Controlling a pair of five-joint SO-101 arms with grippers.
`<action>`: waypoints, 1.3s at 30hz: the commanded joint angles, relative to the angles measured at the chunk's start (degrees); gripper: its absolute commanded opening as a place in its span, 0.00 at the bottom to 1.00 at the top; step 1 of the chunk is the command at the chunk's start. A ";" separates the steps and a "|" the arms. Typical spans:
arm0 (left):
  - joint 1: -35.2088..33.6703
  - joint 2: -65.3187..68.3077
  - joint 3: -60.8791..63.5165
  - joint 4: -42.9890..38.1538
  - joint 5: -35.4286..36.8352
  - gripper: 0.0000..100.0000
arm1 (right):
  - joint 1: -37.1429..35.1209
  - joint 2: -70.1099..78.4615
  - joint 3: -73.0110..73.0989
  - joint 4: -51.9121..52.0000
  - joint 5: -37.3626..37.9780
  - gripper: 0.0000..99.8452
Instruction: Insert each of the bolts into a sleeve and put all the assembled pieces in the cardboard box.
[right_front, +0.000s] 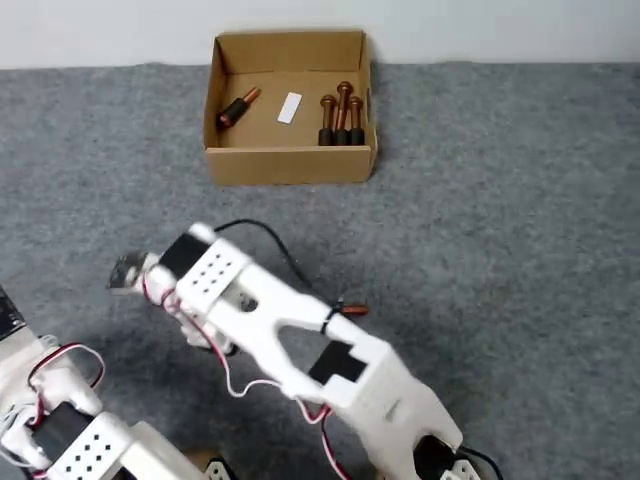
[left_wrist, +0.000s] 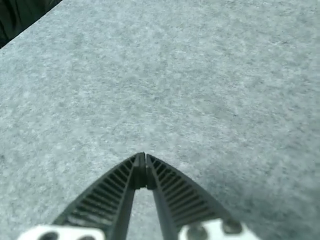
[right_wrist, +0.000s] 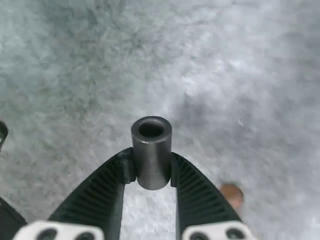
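Nearest the front edge, the left arm (right_front: 90, 445) sits low over the grey felt table (right_front: 520, 200). The left gripper (left_wrist: 145, 162) has its ribbed black fingers pressed tip to tip with nothing between them, above bare felt. The right arm (right_front: 300, 340) lies diagonally from the near right corner toward the left. The right gripper (right_wrist: 152, 167) clamps a short dark grey metal cylindrical sleeve (right_wrist: 151, 145) between its fingertips, the sleeve's open bore facing the wrist camera. Beside the middle of this arm a copper-coloured bolt (right_front: 354, 311) lies on the felt, only its end showing past the arm. Farthest back, the open brown cardboard box (right_front: 290, 165) holds four assembled pieces: one (right_front: 238, 108) lying tilted at its left side, three (right_front: 342, 120) side by side against its right wall, with a small white slip (right_front: 289, 107) between the two groups
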 joint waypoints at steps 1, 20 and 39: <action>3.34 -0.44 -4.09 3.43 -0.09 0.01 | 4.88 -7.43 -1.93 3.47 0.44 0.01; 43.16 0.09 -17.63 18.55 6.33 0.01 | 31.60 -42.07 22.51 4.18 -1.58 0.01; 63.12 27.78 -27.91 16.44 6.51 0.01 | 64.92 -68.26 45.98 4.09 -18.46 0.01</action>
